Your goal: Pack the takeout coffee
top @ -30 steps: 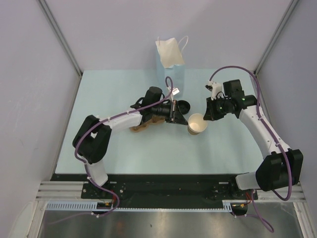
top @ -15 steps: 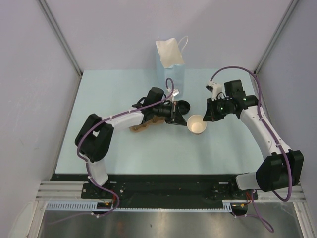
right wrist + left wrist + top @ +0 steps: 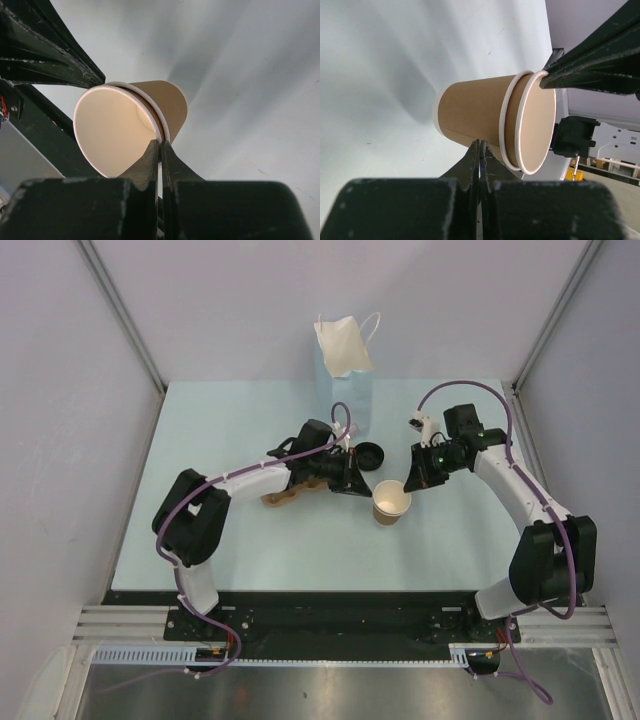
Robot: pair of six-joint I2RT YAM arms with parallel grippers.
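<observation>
The takeout coffee cup [image 3: 391,503] is tan kraft paper, cream inside, and stands open-topped at mid-table. It shows two white rims, one nested in the other [image 3: 470,117]. My right gripper [image 3: 406,484] is shut on its rim from the right [image 3: 160,145]. My left gripper [image 3: 362,486] is shut with nothing between its fingers. Its tips [image 3: 480,146] rest against the cup's outer wall from the left. The black lid [image 3: 369,454] lies apart on the table, just behind the cup.
A tall light-blue paper bag [image 3: 343,380] with white handles stands open at the back centre. The brown pulp carrier [image 3: 283,497] lies partly under my left arm. Grey walls close in both sides of the pale table [image 3: 250,550].
The right gripper has swung left and down with the cup, which went from tilted to upright and a little nearer. The left gripper's tips came up against the cup's side.
</observation>
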